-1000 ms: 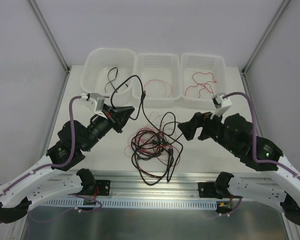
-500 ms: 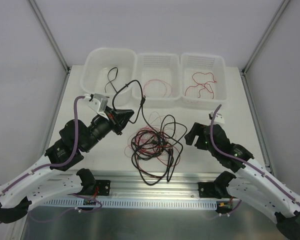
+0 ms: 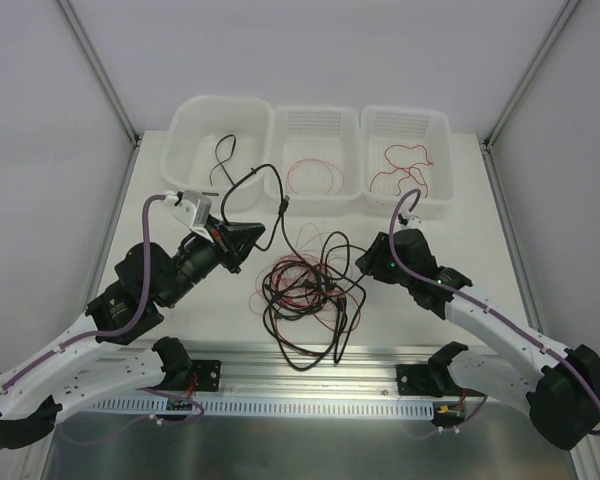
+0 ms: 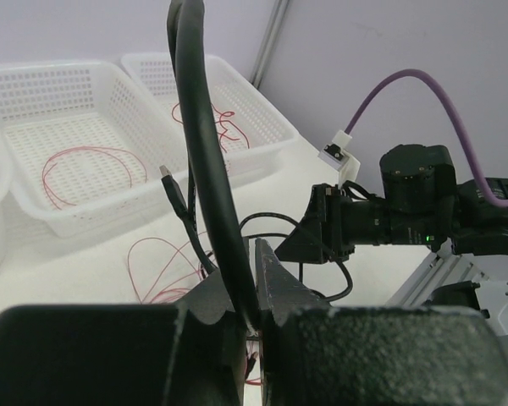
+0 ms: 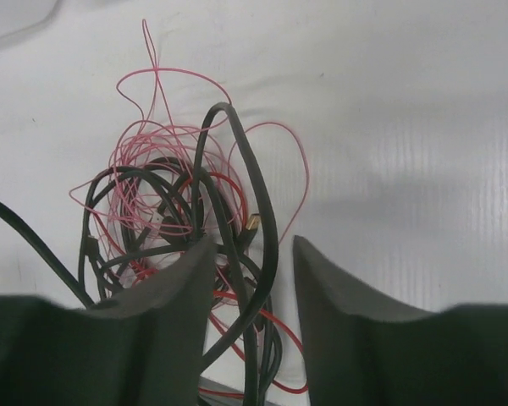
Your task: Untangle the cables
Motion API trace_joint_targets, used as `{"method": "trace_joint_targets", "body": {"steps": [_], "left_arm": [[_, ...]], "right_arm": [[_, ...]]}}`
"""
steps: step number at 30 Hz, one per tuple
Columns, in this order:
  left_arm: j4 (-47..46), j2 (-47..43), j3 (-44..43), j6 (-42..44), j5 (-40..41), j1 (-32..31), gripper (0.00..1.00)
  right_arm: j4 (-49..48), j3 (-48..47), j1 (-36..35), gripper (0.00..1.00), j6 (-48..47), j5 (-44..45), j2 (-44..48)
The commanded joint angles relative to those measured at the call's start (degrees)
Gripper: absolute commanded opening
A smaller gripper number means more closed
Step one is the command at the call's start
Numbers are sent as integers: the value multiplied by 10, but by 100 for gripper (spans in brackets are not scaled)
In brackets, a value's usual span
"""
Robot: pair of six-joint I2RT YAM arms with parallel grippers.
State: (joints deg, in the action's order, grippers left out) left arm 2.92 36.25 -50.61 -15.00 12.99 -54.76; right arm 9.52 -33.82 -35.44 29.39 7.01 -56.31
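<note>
A tangle of cables point(image 3: 305, 290), black, red and fine pinkish-red, lies mid-table. My left gripper point(image 3: 252, 232) is shut on a thick black cable point(image 4: 205, 152). This cable arches up from the jaws and over to a plug point(image 3: 283, 205). In the left wrist view the left gripper point(image 4: 256, 254) pinches this cable at its fingertips. My right gripper point(image 3: 365, 262) sits low at the tangle's right edge. In the right wrist view the right gripper point(image 5: 254, 254) stands partly open, with black cable loops point(image 5: 262, 228) running between its fingers.
Three white containers line the far edge. The left tub point(image 3: 195, 112) holds a black cable point(image 3: 223, 158). The middle basket point(image 3: 315, 112) holds a pinkish wire point(image 3: 315, 178), and the right basket point(image 3: 405, 113) a red wire point(image 3: 405, 165). An aluminium rail point(image 3: 310, 370) runs along the near edge.
My right arm has swung down and in to the tangle's right side, and its jaws have narrowed around black loops. The left gripper keeps its hold and has barely shifted.
</note>
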Motion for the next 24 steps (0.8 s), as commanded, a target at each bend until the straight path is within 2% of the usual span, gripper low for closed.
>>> {"method": "trace_joint_targets", "body": {"steps": [1, 2, 3, 5, 7, 8, 13, 16, 18, 19, 24], "left_arm": [[-16, -7, 5, -9, 0, -2, 0], [-15, -9, 8, -10, 0, -2, 0], [-14, -8, 9, -10, 1, -2, 0], [-6, -6, 13, -12, 1, -2, 0], [2, 1, 14, -15, 2, -2, 0], [13, 3, 13, -17, 3, -2, 0], [28, 33, 8, -36, -4, -2, 0], [31, 51, -3, -41, -19, -2, 0], [31, 59, -8, -45, -27, -2, 0], [31, 61, -12, -47, -34, -2, 0], [33, 65, -15, -59, -60, -3, 0]], "right_arm": [[-53, -11, 3, 37, 8, -13, -15], [-50, -12, 3, 29, 4, -12, -16], [-44, -13, 3, 13, 0, -9, -11], [-2, -35, 2, 1, -25, -6, 1], [47, -87, 0, 1, -69, 19, 32], [107, -112, -2, 1, -85, 34, 46], [276, -268, -13, 1, -164, 124, 97], [306, -313, -20, 1, -180, 122, 111], [290, -328, -38, 1, -198, 99, 131], [247, -323, -45, 1, -209, 73, 141], [139, -276, -67, 1, -271, 57, 167]]}}
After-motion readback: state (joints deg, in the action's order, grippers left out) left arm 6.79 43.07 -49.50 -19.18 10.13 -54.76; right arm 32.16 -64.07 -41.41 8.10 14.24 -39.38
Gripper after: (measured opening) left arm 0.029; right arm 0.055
